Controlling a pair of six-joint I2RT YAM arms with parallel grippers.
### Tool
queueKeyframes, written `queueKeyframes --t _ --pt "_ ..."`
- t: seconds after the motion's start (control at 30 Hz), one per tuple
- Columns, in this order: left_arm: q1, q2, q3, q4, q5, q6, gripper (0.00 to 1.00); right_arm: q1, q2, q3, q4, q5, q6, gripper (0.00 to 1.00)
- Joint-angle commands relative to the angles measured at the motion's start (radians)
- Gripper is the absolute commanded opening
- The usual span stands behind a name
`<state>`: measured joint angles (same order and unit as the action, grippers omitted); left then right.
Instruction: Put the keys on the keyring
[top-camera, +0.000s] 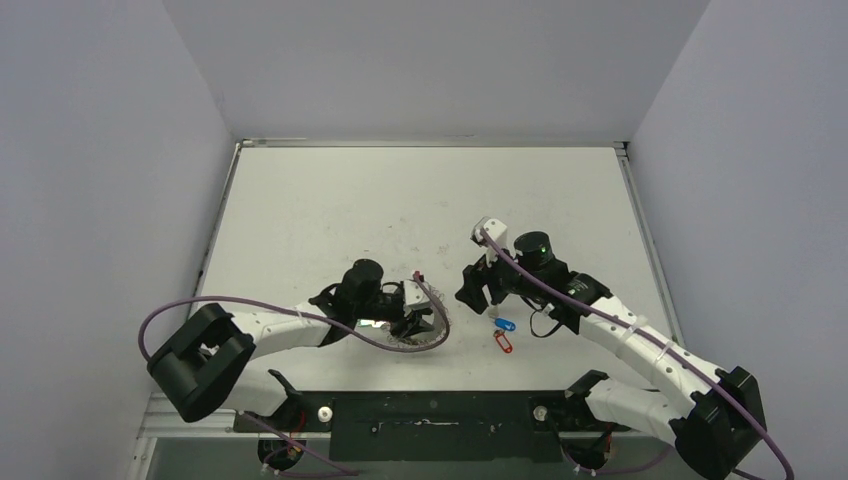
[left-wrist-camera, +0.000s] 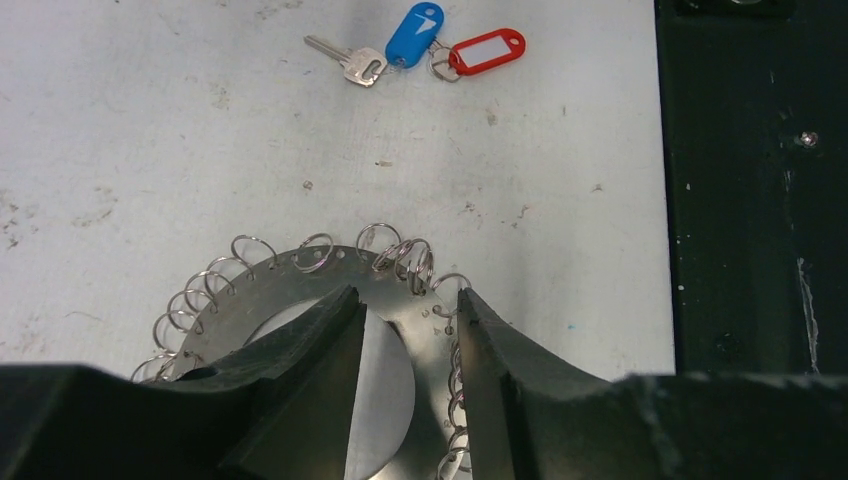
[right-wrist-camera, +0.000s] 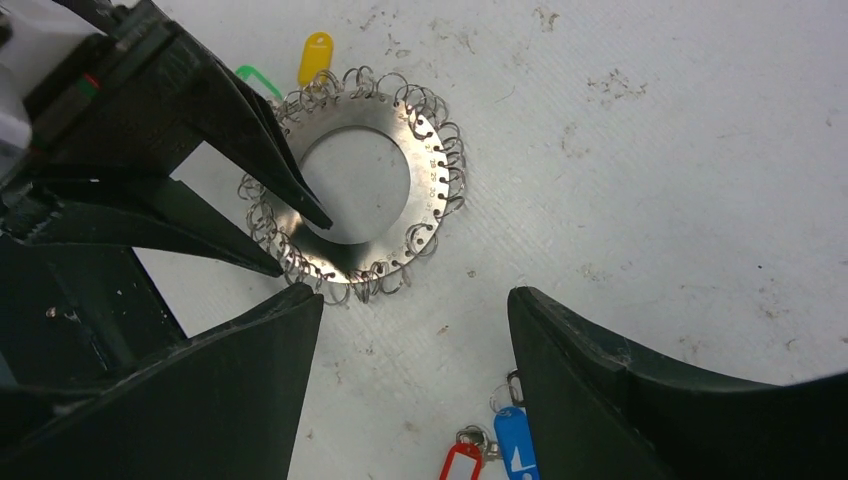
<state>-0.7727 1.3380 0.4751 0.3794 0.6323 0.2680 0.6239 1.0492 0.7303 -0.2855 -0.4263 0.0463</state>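
Observation:
The keyring lies flat on the table, a grey metal disc with a wide hole, edged with wire loops. My left gripper is still above it, the fingers not yet around its band, with a gap still showing. The keys lie to its right, blue tag and red tag side by side. A silver key blade points away from the blue tag. My right gripper hangs open above the table, with the blue tag and red tag low between its fingers.
A yellow tag and a green tag hang on the keyring's far loops. The dark base plate runs along the table's near edge, close to the keys. White walls border the table on three sides.

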Motion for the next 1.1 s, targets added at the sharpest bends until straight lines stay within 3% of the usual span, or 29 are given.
queueKeyframes --t 0.0,0.57,1.07 --pt "-0.02 0.072 0.061 0.067 0.069 0.051 0.36 -0.014 -0.038 -0.003 0.039 0.013 0.016 0.69" --pt "-0.067 0.261 0.132 0.089 0.054 0.066 0.26 -0.035 -0.047 -0.003 0.029 0.017 0.02 0.68" --pt "-0.092 0.265 0.143 -0.009 -0.016 0.118 0.01 -0.047 -0.051 0.006 0.023 0.011 0.022 0.68"
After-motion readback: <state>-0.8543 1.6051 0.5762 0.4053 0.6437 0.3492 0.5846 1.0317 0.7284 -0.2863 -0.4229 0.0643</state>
